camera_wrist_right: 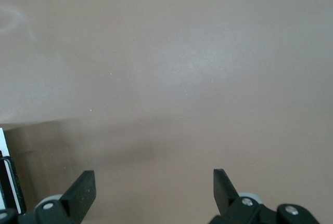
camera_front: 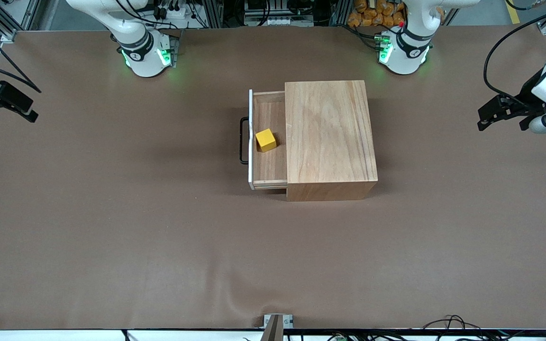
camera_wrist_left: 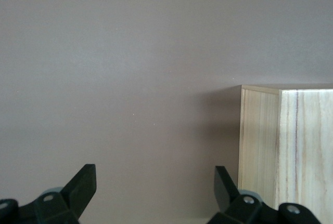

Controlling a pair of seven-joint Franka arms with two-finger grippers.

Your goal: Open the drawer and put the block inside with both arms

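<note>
Front view: on the brown tabletop the wooden box has its drawer pulled open, the yellow block resting inside. Left pincer and right pincer hang wide and empty at the table's ends. Placing looks finished; next would only be waiting or closing.

Left gripper hangs raised, fingers spread apart; right gripper likewise raised, fingers parted.
</note>
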